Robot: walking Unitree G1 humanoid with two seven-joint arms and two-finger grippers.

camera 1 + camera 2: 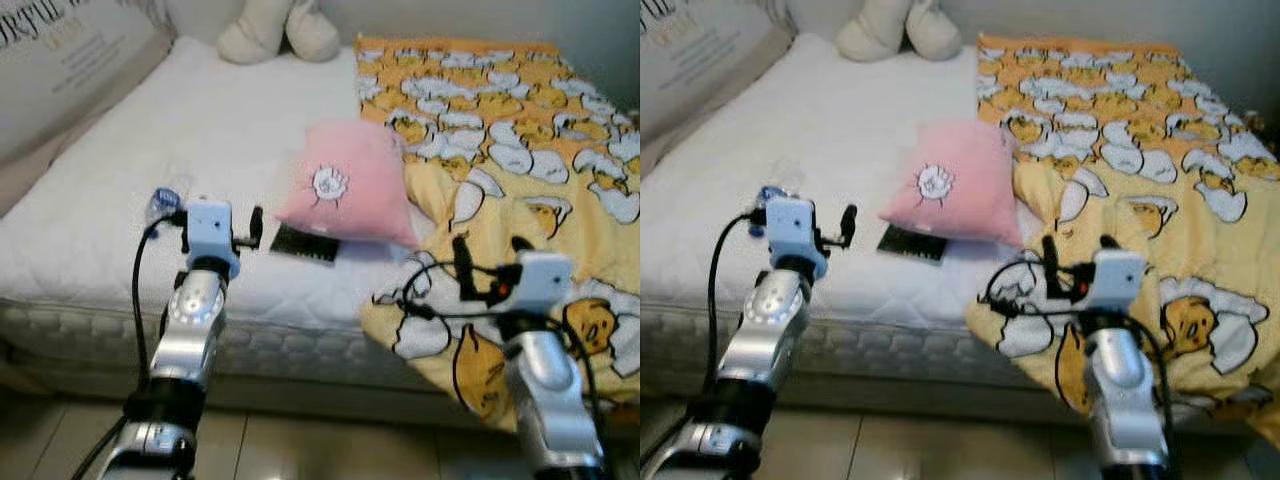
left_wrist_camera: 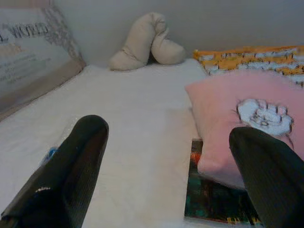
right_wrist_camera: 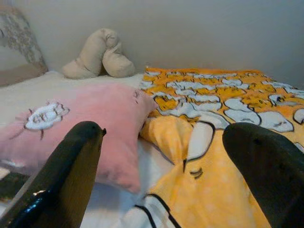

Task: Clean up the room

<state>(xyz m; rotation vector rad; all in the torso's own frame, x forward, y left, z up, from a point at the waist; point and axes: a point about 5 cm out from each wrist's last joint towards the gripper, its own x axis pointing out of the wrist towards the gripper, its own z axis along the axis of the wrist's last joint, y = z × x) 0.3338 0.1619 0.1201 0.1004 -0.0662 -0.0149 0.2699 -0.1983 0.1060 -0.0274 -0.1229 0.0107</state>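
Observation:
A pink pillow (image 1: 350, 185) with a white drawing lies in the middle of the white mattress (image 1: 200, 130), on top of a dark book (image 1: 303, 245). To its right, a crumpled yellow blanket (image 1: 520, 150) with egg figures hangs over the bed's front edge. A small clear plastic bottle (image 1: 160, 203) lies near the front left. My left gripper (image 1: 212, 215) is open above the mattress edge, between the bottle and the book (image 2: 213, 199). My right gripper (image 1: 491, 250) is open over the blanket (image 3: 204, 190), just right of the pillow (image 3: 85, 123).
A beige plush cushion (image 1: 278, 30) rests against the wall at the head of the bed. A large printed cushion (image 1: 70, 70) leans at the far left. Tiled floor (image 1: 300, 440) lies below the bed's front edge.

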